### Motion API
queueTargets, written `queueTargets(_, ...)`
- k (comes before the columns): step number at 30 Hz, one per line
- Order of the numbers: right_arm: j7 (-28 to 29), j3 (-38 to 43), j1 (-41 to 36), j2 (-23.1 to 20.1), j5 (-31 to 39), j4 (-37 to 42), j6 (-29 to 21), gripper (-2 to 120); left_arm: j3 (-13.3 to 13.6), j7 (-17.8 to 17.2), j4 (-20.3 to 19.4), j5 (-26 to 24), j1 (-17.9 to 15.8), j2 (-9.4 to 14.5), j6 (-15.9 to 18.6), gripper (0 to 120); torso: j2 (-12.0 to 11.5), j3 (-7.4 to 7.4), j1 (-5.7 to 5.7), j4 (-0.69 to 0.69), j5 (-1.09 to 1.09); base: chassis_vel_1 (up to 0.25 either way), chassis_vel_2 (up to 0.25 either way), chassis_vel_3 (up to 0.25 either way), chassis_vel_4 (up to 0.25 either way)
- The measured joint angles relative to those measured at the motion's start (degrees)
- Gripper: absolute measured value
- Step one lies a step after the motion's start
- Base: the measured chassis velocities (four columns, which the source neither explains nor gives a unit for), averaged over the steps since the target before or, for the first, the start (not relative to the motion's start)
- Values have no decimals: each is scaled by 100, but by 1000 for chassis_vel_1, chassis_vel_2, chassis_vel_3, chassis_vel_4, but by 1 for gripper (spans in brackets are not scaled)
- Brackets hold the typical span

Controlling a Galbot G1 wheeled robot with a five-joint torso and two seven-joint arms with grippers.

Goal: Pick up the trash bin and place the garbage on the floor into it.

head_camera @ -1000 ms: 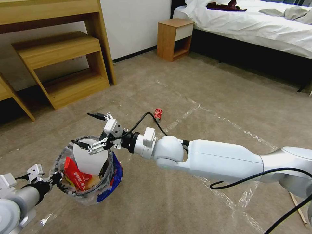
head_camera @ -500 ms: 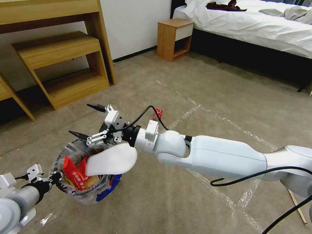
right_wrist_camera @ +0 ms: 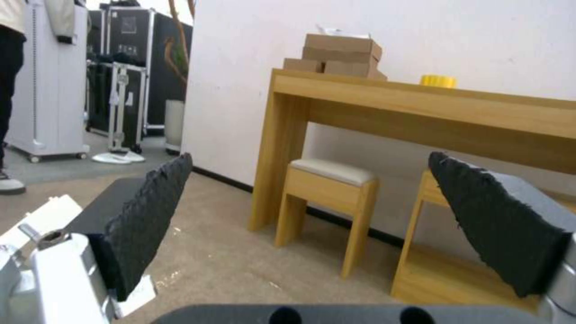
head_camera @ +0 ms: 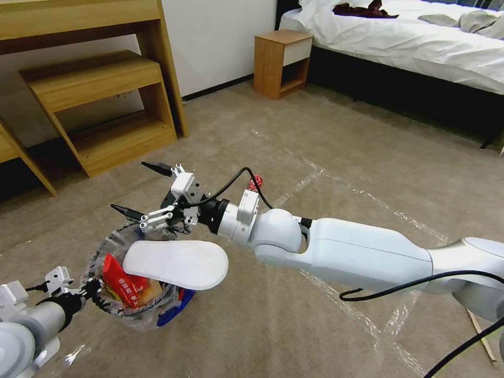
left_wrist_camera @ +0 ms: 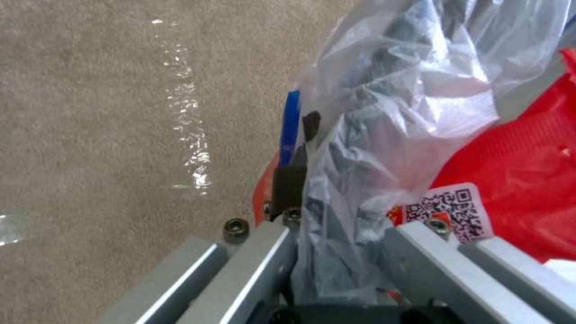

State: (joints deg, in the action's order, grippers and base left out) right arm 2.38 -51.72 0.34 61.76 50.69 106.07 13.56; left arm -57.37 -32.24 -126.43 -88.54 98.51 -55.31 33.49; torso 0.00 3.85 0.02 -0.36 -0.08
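The left gripper [head_camera: 86,290] has its jaws clamped on the rim of the trash bin [head_camera: 137,310], apparently held off the floor [head_camera: 325,126]. A white insole [head_camera: 178,264] lies across its top; the right gripper [head_camera: 137,191] hovers above, jaws spread.

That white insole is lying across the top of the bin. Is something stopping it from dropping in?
Partly. The white insole lies flat across the trash bin rim, one end overhanging. A red wrapper stands upright beneath it and may be propping it. The right hand is open above it; the left hand grips the rim.
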Motion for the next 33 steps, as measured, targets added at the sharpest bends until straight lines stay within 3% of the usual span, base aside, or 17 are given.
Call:
queueTargets(16,8,51,6,25,1,-31,-12,100,53,32,12,47,-23,-58,-3,0,-1,0,0,0,0,0,0,0,0)
queueTargets(33,15,406,27,-52,130,-80,-13,100,201,115,103,113,-145,-346,21,0,-1,0,0,0,0,0,0,0,0)
